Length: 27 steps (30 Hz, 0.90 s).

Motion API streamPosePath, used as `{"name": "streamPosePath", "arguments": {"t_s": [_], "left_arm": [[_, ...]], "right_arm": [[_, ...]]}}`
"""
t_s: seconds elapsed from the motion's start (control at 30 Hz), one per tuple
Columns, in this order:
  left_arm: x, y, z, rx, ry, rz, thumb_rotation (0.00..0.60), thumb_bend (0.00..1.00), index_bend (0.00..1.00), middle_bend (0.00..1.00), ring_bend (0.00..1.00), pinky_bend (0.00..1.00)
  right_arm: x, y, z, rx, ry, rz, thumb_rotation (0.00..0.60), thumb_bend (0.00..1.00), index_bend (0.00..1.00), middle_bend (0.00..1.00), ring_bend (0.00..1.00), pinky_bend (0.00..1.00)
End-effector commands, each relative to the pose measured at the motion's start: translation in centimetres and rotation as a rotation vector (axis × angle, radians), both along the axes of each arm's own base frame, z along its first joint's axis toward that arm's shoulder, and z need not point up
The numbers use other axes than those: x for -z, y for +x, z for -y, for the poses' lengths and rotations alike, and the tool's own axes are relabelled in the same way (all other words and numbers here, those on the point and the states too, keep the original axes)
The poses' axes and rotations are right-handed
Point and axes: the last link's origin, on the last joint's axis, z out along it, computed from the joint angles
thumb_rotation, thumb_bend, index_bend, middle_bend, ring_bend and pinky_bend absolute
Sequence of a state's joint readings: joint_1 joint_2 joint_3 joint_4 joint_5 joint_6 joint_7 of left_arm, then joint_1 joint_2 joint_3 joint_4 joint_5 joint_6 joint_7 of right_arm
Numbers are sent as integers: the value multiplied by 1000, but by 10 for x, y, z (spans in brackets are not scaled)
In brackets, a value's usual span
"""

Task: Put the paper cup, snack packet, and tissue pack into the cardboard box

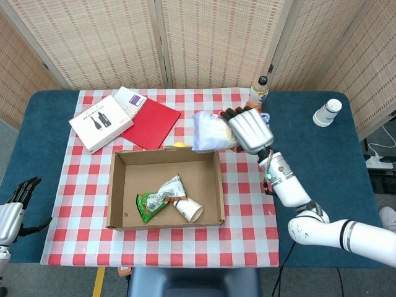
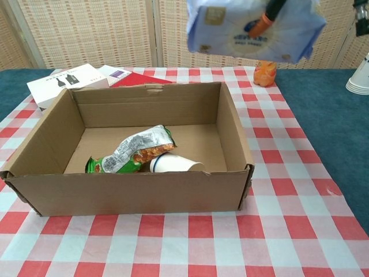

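Note:
My right hand (image 1: 249,130) grips the pale blue tissue pack (image 1: 208,132) and holds it in the air above the far right corner of the cardboard box (image 1: 117,195). The chest view shows the tissue pack (image 2: 248,32) high at the top, with an orange-tipped finger (image 2: 267,12) pressed on it. Inside the box lie the green snack packet (image 1: 156,198) and the paper cup (image 1: 189,211) on its side; the chest view shows the packet (image 2: 131,153) and the cup (image 2: 176,165) near the front wall. My left hand (image 1: 13,207) rests open at the table's left edge.
An orange drink bottle (image 1: 257,94) stands behind my right hand. A stack of white cups (image 1: 327,112) sits on the blue cloth at far right. A white box (image 1: 100,122), a red folder (image 1: 153,123) and a leaflet lie behind the cardboard box. Something small and yellow (image 1: 179,145) peeks over its far wall.

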<state>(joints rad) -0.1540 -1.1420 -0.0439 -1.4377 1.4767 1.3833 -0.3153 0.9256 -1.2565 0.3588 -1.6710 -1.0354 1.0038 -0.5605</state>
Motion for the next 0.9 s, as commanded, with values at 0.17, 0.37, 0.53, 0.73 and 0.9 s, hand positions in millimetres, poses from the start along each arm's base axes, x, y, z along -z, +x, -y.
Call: {"name": "streamPosePath", "arguments": {"t_s": [0.17, 0.37, 0.53, 0.73, 0.9], "left_arm": [[-1, 0, 0, 2, 0, 6, 600, 212, 33, 8, 0, 231], [-4, 0, 1, 6, 5, 12, 600, 212, 33, 9, 0, 230], [-6, 0, 2, 9, 9, 14, 600, 212, 33, 8, 0, 231], [-7, -1, 2, 5, 11, 20, 600, 212, 33, 8, 0, 231], [-8, -1, 2, 6, 14, 23, 600, 213, 32, 8, 0, 231]], "right_arm": [[16, 68, -32, -143, 31, 29, 600, 27, 799, 518, 549, 745], [53, 83, -54, -165, 157, 93, 600, 27, 774, 527, 549, 745], [77, 86, -61, -193, 209, 115, 600, 27, 767, 528, 549, 745], [99, 87, -63, -213, 254, 130, 600, 27, 758, 528, 549, 745], [106, 88, -63, -211, 276, 140, 600, 27, 743, 528, 548, 745]]}}
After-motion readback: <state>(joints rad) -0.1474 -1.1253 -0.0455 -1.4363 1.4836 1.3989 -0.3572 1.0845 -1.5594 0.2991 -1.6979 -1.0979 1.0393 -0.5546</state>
